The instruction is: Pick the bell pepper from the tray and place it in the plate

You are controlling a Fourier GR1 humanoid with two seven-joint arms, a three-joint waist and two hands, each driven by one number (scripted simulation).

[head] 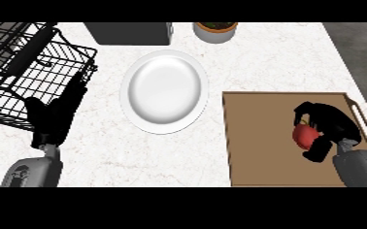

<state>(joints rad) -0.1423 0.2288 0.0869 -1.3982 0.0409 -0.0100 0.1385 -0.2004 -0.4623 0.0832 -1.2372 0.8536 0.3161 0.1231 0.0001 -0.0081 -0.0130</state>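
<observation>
There, right hand (pixel 331 126) curls round bell pepper (pixel 305 135) inside tray (pixel 265 140).

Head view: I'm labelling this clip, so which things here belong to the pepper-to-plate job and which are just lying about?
Part of the job:
- red bell pepper, on the tray
- brown tray
- white plate, nothing on it
- right hand, fingers curled round the pepper

Just lying about:
- black wire rack
- dark box
- potted plant
- left hand, resting open at the left

right hand (pixel 331 122) curled round red bell pepper (pixel 305 135) over tray (pixel 261 140)
</observation>
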